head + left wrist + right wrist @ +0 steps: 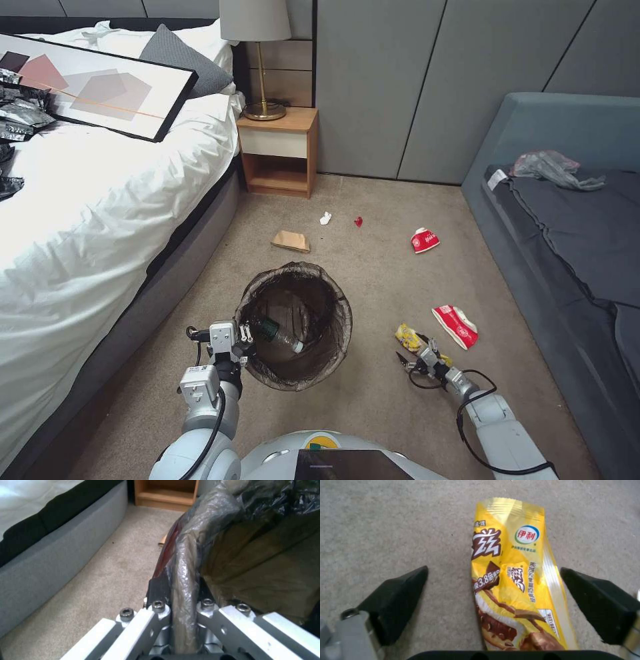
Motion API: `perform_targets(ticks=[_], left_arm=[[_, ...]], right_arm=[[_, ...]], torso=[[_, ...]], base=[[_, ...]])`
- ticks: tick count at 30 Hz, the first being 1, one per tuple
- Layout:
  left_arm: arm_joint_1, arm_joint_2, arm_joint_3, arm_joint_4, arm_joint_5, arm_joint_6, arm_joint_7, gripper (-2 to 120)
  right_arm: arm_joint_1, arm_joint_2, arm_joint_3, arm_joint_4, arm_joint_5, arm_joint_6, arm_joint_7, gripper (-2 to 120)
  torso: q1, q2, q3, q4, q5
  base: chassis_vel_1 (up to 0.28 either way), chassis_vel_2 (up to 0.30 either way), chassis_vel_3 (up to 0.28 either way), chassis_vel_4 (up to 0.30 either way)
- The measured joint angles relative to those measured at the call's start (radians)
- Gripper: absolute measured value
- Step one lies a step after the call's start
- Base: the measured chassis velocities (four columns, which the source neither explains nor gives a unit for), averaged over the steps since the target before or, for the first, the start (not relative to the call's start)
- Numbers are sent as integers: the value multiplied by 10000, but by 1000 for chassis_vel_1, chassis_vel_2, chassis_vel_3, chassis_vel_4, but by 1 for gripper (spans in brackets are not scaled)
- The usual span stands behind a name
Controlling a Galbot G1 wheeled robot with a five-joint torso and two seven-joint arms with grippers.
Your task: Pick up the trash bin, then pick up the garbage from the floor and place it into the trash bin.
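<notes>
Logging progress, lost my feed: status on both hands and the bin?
Left hand clamped on trash bin rim. Right hand open, straddling yellow wrapper on carpet. Nothing blocking.

A bedroom is shown: a bed with white bedding is set beside a wooden nightstand bearing a lamp, with a grey daybed opposite on carpet.

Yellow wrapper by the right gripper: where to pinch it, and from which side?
Pinch the yellow wrapper across its narrow width near mid-length, coming in at a low slant from the robot's side. It lies flat on the carpet as a long strip, so no side edge stands up to take. The right gripper already has its jaws open, one on either long edge. The left gripper holds the trash bin by the rim.
</notes>
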Motion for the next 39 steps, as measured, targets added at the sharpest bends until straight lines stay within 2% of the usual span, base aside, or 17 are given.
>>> perform_targets(ticks=[3,8,15,16,23,25,33,36,38,39], left_arm=[[9,4,-13,-4,1,-3,0,2],[27,11,-20,-35,2,-5,0,2],[43,14,-11,-62,2,-7,-1,2],[53,18,-15,-81,1,-8,-3,2],[69,27,-17,-92,-1,-11,-8,2],[67,26,-9,-92,-2,-15,-8,2],[58,7,39,-92,-2,-23,-5,2],[54,-7,54,-92,-5,-27,-1,2],[53,-12,55,-91,-6,-29,0,2],[50,-16,58,-92,-9,-31,0,2]], right_arm=[[74,19,46,-194,23,-92,68,88],[210,18,133,-414,173,-298,110,76],[315,14,172,-680,408,-577,167,62],[341,42,172,-812,514,-630,182,57],[416,90,261,-1058,745,-777,249,44],[410,91,283,-1097,774,-777,249,37],[369,92,296,-1092,817,-777,247,24],[358,70,306,-1038,848,-778,249,11],[356,63,305,-1019,860,-782,252,10],[338,59,295,-964,881,-875,252,3]], torso=[[0,1,0,-6,3],[0,1,0,4,8],[-1,1,-1,0,2],[-1,2,-1,-2,2],[-1,2,0,1,3],[-1,1,-1,3,8],[0,0,0,3,10],[1,-1,2,1,6],[0,-2,2,1,4],[1,-2,2,-2,0]], base=[[0,0,0,0],[0,0,0,0],[0,0,0,0],[0,0,0,0],[0,0,0,0],[0,0,0,0],[0,0,0,0],[0,0,0,0],[0,0,0,0],[0,0,0,0]])
